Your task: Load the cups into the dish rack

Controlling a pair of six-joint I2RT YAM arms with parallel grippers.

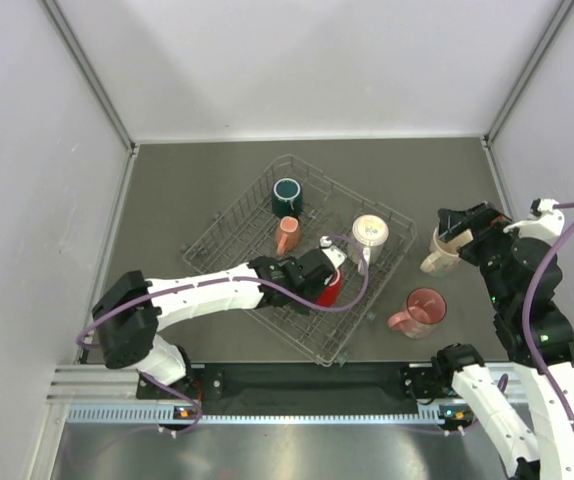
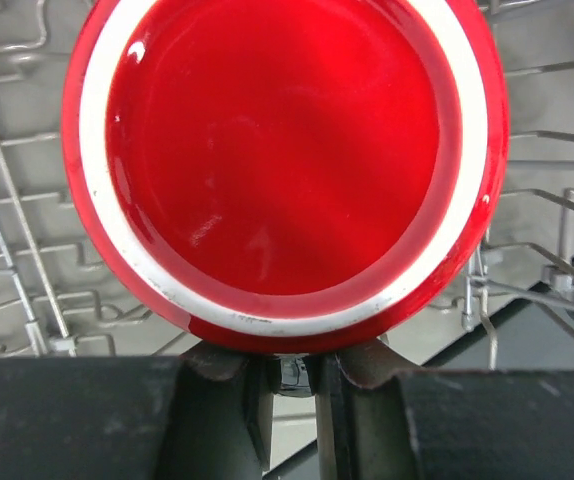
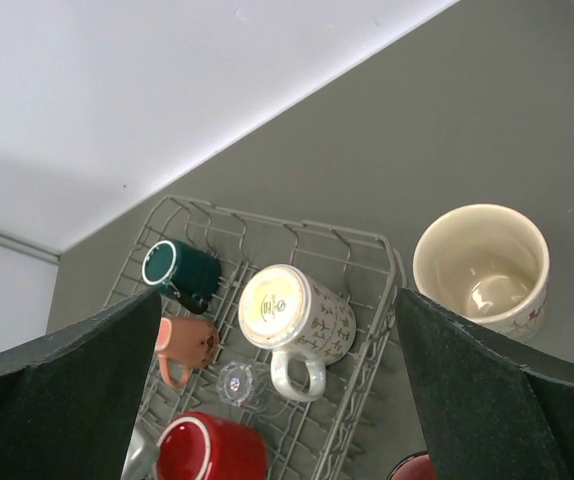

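"Where was the red mug (image 2: 287, 160)?"

"Over the near corner of the dish rack (image 1: 229, 222), base toward the wrist camera, pinched at its edge by the left gripper (image 1: 325, 270) (fingers drawn close)."

"And the right gripper (image 1: 455, 232)?"

"Fingers spread wide, holding nothing, above a cream mug (image 1: 435, 260) standing upright on the table (image 1: 167, 200) just beside the rack. A pink mug (image 1: 419, 310) sat nearby."

The dish rack (image 1: 229, 235) has bare grid at its left and near corners, open from above. Its middle is crowded: the teal mug (image 1: 286, 196), salmon mug (image 1: 286, 236), upturned cream mug (image 1: 369, 232) and red mug (image 1: 331, 290) stand close together, and the left arm (image 1: 207, 292) lies across the near-left rim. Beside its right edge, a second cream mug (image 1: 439, 257) and the pink mug (image 1: 419, 310) leave a narrow strip of table (image 1: 405, 270).
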